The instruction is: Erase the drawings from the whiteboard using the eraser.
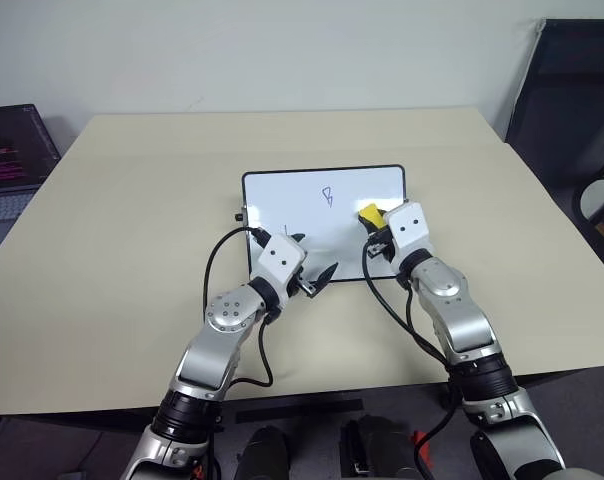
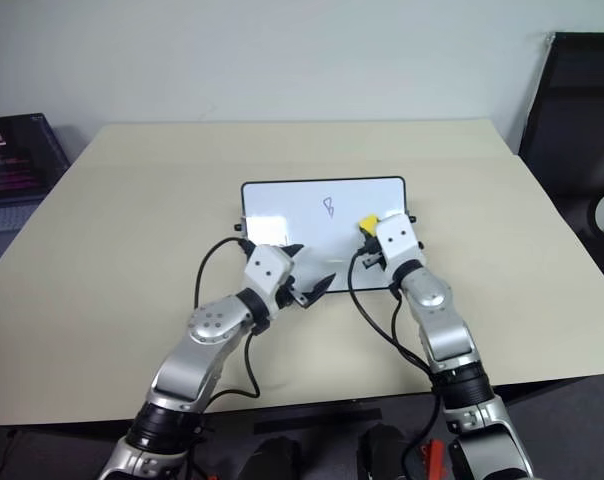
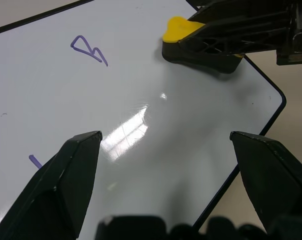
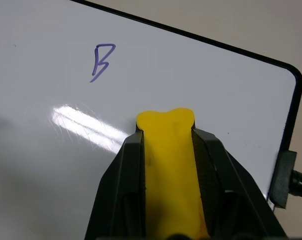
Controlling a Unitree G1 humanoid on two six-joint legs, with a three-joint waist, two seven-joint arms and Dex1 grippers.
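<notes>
Beige table (image 1: 132, 260), plain matte top, rounded near edge. Whiteboard (image 1: 302, 205) lies flat at the table's middle, long side across, thin black frame, a small black knob at each short side. One small purple letter "B (image 1: 328, 196)" is drawn near the board's centre; a short stroke sits toward its near left.

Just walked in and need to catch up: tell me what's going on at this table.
The robot is erasing a whiteboard lying on the table. Its right gripper is shut on the yellow eraser, which sits on the board's right part. A drawn letter "B" is not yet wiped, and a short mark remains near the left gripper, which hovers open over the board's near edge.
</notes>
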